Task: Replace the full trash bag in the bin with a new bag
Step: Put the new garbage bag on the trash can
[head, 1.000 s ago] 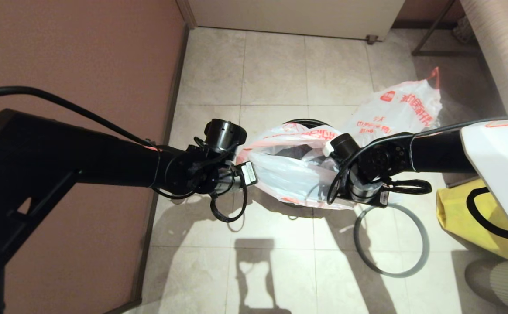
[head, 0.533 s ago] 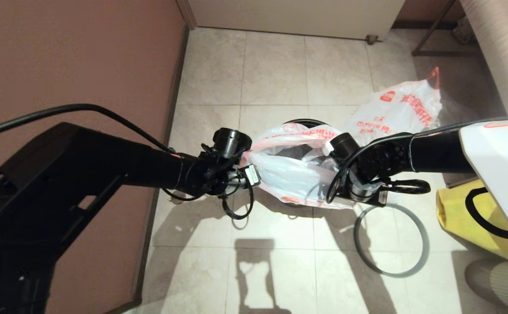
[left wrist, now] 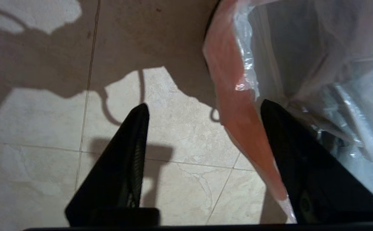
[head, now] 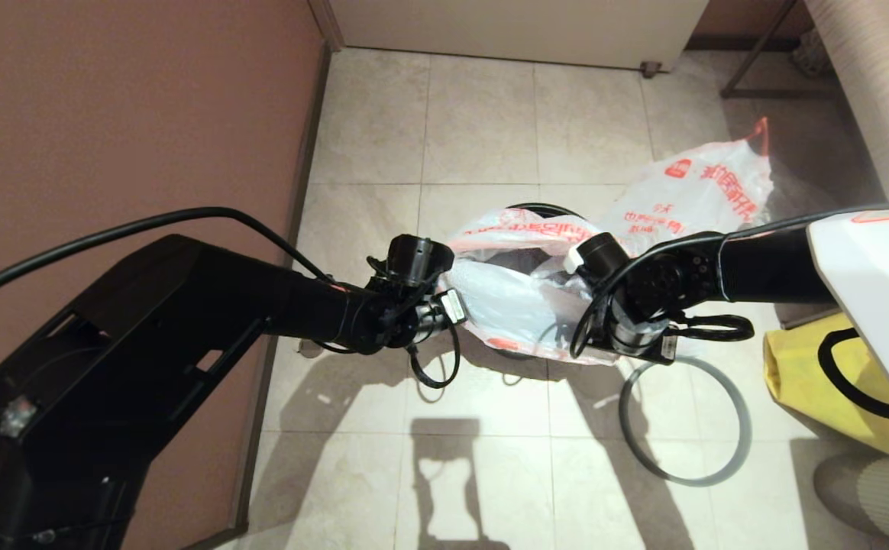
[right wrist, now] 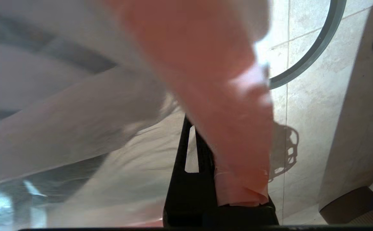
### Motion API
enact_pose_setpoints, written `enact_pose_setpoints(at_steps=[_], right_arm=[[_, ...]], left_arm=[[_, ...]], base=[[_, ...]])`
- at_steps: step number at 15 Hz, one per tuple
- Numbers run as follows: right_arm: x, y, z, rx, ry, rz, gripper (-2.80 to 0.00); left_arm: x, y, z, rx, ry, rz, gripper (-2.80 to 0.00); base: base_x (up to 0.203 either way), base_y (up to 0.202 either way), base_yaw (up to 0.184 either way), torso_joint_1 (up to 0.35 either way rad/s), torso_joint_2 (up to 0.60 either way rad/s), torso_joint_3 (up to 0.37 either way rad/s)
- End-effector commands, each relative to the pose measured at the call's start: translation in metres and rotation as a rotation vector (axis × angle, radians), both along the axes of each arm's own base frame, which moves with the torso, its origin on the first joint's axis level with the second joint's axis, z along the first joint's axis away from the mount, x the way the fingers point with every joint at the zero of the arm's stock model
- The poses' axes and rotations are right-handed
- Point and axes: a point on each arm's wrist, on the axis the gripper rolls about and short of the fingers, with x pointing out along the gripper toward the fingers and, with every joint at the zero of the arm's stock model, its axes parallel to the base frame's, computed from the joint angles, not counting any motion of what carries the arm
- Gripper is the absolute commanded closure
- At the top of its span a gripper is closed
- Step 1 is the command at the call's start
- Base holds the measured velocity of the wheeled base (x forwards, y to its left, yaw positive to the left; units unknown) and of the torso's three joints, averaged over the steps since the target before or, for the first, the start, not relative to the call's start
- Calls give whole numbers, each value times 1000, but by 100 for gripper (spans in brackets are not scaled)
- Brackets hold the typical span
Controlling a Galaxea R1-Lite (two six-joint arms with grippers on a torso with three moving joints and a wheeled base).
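Observation:
The full trash bag, white with red print and clear glinting shapes inside, bulges up out of the black bin, whose far rim shows behind it. My right gripper is shut on the bag's red handle at its right side. At its left side, my left gripper stands open. The bag's other red handle runs loose between the fingers, close along one finger. The new bag lies fairly flat on the floor at the back right, red-edged handle pointing away.
The bin's grey ring rim lies on the tiles to the front right. A big yellow bag stands at the right under my right arm. A brown wall runs along the left. A white cabinet closes the back.
My left arm has swung right toward the bin and its gripper has opened, letting the bag's stretched left edge slacken back toward the bin. The right arm has not moved.

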Motion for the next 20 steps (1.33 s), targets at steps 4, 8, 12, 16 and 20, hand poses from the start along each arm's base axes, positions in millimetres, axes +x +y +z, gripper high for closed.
enact_pose_setpoints(at_steps=[4, 8, 12, 16, 20], right_arm=[[-3, -2, 5, 4, -5, -6, 0], [-16, 1, -4, 0, 33, -11, 0], [-21, 1, -19, 8, 84, -22, 0], [1, -3, -37, 43, 32, -43, 0], [6, -8, -3, 127, -120, -8, 0]], left_arm=[[-1, 2, 2, -3, -8, 14, 0], [-9, 5, -5, 15, 23, 10, 0], [-7, 12, -13, 23, 48, 29, 0], [8, 15, -17, 20, 29, 76, 0], [3, 13, 4, 7, -32, 124, 0]], base=[[0, 0, 0, 0, 0, 0], [0, 0, 0, 0, 0, 0], [0, 0, 0, 0, 0, 0], [0, 0, 0, 0, 0, 0], [0, 0, 0, 0, 0, 0]])
